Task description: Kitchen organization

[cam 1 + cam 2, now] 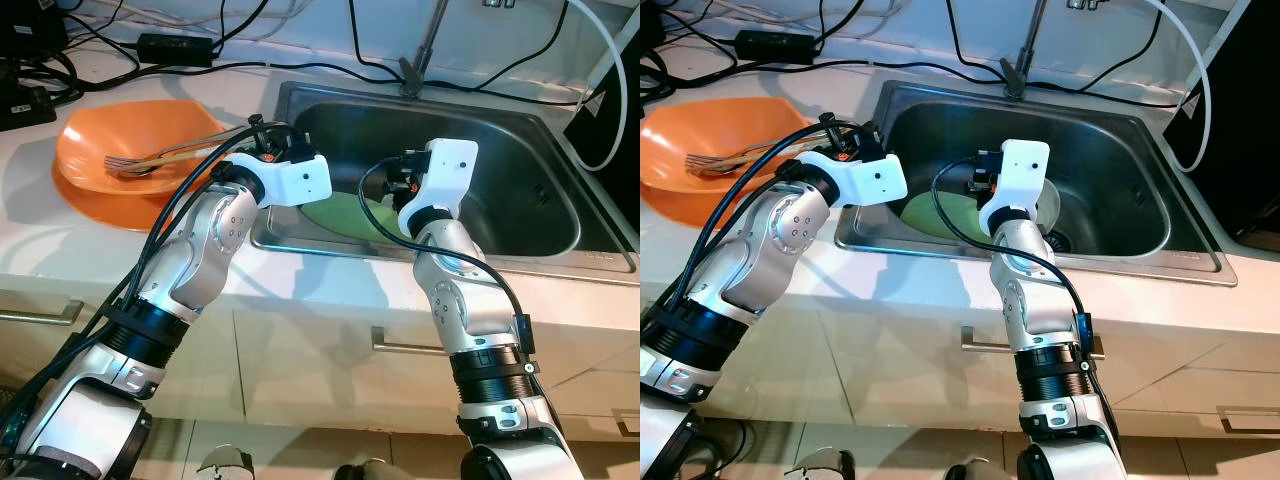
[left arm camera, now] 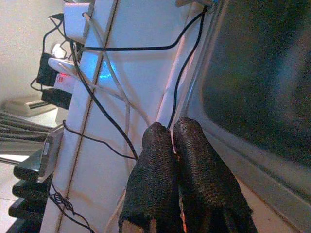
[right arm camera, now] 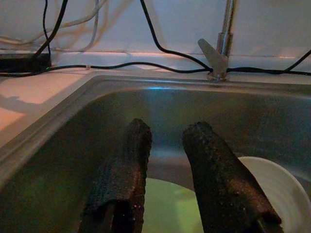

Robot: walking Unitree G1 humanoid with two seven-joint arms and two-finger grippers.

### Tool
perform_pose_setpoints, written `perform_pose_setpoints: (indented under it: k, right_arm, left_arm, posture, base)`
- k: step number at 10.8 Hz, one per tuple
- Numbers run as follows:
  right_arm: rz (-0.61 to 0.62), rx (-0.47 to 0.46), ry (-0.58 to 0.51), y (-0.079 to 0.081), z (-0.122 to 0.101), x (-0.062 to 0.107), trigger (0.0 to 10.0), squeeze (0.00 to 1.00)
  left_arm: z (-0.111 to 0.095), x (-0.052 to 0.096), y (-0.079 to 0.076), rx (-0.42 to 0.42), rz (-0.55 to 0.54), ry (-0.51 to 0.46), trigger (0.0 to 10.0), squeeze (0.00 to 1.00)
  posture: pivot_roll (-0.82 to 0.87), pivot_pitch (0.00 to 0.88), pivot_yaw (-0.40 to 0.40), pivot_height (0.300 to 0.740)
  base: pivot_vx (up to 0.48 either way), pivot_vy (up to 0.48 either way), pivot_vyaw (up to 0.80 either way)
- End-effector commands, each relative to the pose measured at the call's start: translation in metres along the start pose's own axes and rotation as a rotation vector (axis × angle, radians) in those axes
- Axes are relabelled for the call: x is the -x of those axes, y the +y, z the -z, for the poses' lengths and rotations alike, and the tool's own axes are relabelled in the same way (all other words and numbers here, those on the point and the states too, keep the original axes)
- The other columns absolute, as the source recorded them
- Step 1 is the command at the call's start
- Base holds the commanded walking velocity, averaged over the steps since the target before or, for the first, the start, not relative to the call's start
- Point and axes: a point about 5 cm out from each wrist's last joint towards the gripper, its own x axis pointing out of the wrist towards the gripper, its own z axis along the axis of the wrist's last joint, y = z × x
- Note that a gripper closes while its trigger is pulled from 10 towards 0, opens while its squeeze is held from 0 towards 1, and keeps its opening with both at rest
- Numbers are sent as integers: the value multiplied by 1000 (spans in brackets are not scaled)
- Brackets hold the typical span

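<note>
On the counter left of the steel sink (image 1: 500, 130) rests an orange bowl (image 1: 130, 140) on an orange plate, with a fork (image 1: 135, 162) lying in it. A green plate (image 1: 345, 215) lies on the sink floor, and a white dish (image 3: 272, 189) sits beside it. My left gripper (image 2: 172, 133) is shut with nothing in it, over the sink's left rim and pointing along the counter. Above the basin, my right gripper (image 3: 167, 128) is open and empty, well above the green plate (image 3: 167, 204).
The faucet (image 1: 420, 50) rises behind the sink. Black cables and a power adapter (image 1: 175, 45) run along the back of the counter. A dark appliance (image 1: 610, 110) with a white hose stands at the right. Cabinet drawers with handles (image 1: 400, 345) are below.
</note>
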Motion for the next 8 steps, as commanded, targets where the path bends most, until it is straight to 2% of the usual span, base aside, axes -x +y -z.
perform_pose_setpoints:
  k: [1, 3, 5, 8]
  right_arm:
    - [14, 2, -6, -5, -2, -1, 10000, 0]
    - [14, 2, -6, -5, -2, -1, 10000, 0]
    - [13, 1, -6, -4, -2, -1, 10000, 0]
    - [12, 0, -6, -4, -2, -1, 10000, 0]
  left_arm:
    - [-7, -2, 7, -13, -30, -23, 0, 0]
    - [-12, -3, 21, -13, -109, -50, 0, 0]
    - [-20, -1, 42, -26, -222, -79, 0, 0]
    - [-43, 5, 77, -18, -394, -213, 0, 0]
  posture:
    - [19, 71, -131, 719]
    - [19, 72, -132, 719]
    - [19, 72, -132, 719]
    - [22, 69, -135, 719]
  base:
    - [0, 0, 0]
    - [0, 0, 0]
    - [0, 0, 0]
    - [0, 0, 0]
